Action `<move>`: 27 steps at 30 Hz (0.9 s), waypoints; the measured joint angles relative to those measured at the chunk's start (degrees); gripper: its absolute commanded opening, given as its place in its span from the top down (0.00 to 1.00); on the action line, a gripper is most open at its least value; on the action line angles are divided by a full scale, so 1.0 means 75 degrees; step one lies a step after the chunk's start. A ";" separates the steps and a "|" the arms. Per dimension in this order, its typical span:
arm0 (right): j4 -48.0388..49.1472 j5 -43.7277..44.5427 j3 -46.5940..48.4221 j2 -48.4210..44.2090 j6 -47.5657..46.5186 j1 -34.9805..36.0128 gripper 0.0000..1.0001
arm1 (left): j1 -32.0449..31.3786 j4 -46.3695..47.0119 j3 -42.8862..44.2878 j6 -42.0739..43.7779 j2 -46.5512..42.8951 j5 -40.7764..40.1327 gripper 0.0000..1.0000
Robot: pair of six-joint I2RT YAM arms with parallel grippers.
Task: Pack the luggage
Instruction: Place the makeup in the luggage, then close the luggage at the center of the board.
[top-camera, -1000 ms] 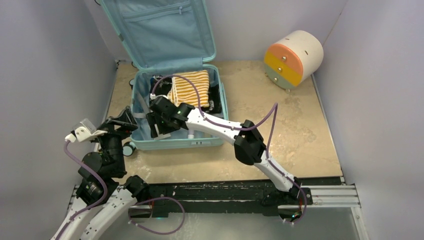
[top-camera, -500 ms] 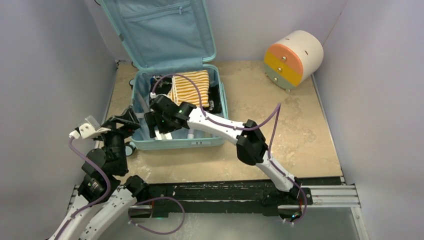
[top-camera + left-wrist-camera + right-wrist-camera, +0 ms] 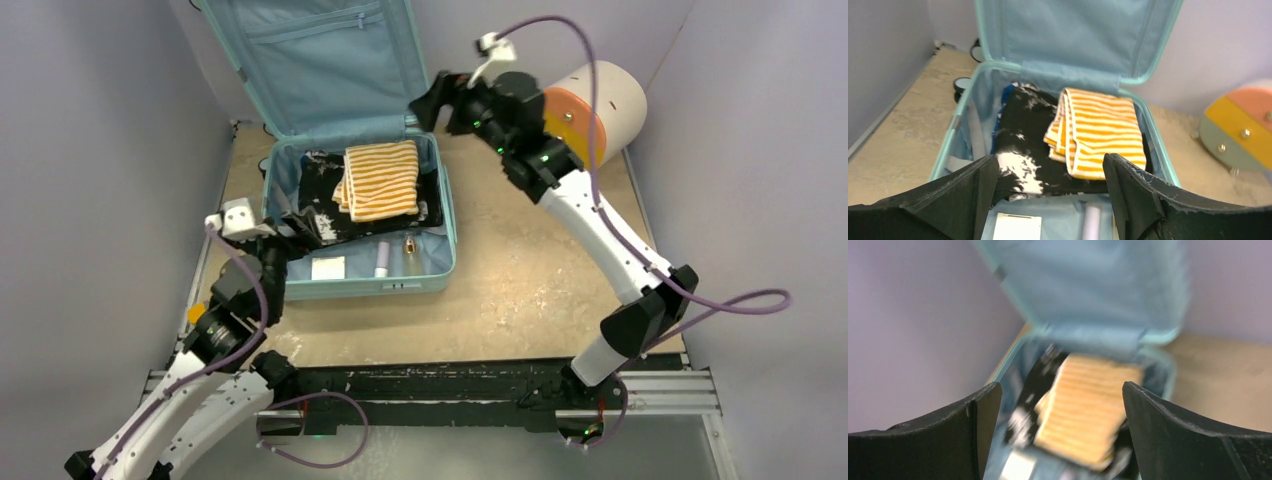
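The right gripper (image 3: 428, 100) had left the suitcase. A second before, it hung low over the front left part of the case. Now it was raised at the back, just beside the right edge of the upright lid (image 3: 320, 60), with its fingers spread wide and nothing between them. The left gripper (image 3: 283, 242) had moved in from just left of the case to the front left corner of the rim. Its fingers were also apart and empty, and in its wrist view they framed the packed goods.

The suitcase (image 3: 447, 235) lay open at the back left of the table (image 3: 540, 250), its lid leaning on the rear wall. With the right arm gone, the front strip of the case showed again.

The right arm now crossed in front of the round drawer unit (image 3: 615, 95) at the back right and hid part of its coloured fronts. The left arm hung over the near left corner of the case.

Inside the case lay:
- one striped orange and white towel (image 3: 380, 178), folded
- one black and white garment (image 3: 318, 218), lying under the towel
- one small white card (image 3: 327, 267)
- one pale tube (image 3: 382, 258)
- one small clear bottle (image 3: 410, 245)

The left wrist view showed two wheels (image 3: 963, 84) by the far left side of the case. It also showed the drawer unit's three fronts, which were orange, yellow and green.
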 measured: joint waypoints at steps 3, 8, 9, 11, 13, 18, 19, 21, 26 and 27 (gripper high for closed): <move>0.1512 -0.0152 -0.0431 -0.0090 -0.0574 -0.1239 0.14 | 0.0000 -0.0023 0.0154 0.0064 0.0731 0.0557 0.20; 0.2780 -0.1317 0.0752 0.1658 -0.0901 -0.2157 0.15 | 0.0000 -0.0189 0.0501 0.0131 0.1658 0.1463 0.20; 0.3095 -0.1574 0.0903 0.2057 -0.0886 -0.2299 0.15 | 0.0000 -0.0204 0.0525 0.0131 0.1757 0.1600 0.20; 0.3555 -0.1958 0.1084 0.2777 -0.0857 -0.2532 0.14 | 0.0000 -0.0239 0.0551 0.0134 0.1891 0.1818 0.20; 0.3911 -0.2247 0.1376 0.3439 -0.0857 -0.2707 0.14 | 0.0000 -0.0245 0.0580 0.0134 0.2049 0.2031 0.21; 0.4838 -0.2710 0.2151 0.4814 -0.0883 -0.2993 0.15 | 0.0000 -0.0256 0.0656 0.0140 0.2591 0.2398 0.21; 0.4983 -0.2771 0.2425 0.5068 -0.0883 -0.3022 0.16 | 0.0000 -0.0265 0.0656 0.0146 0.2669 0.2430 0.21; 0.5257 -0.2917 0.2932 0.5467 -0.0874 -0.3048 0.16 | 0.0000 -0.0271 0.0647 0.0181 0.2742 0.2442 0.21; 0.5904 -0.3136 0.3710 0.5931 -0.0822 -0.3051 0.17 | 0.0000 -0.0233 0.0600 0.0230 0.2742 0.2439 0.22; 0.6021 -0.3153 0.3888 0.6018 -0.0807 -0.3051 0.17 | 0.0000 -0.0233 0.0586 0.0230 0.2742 0.2439 0.22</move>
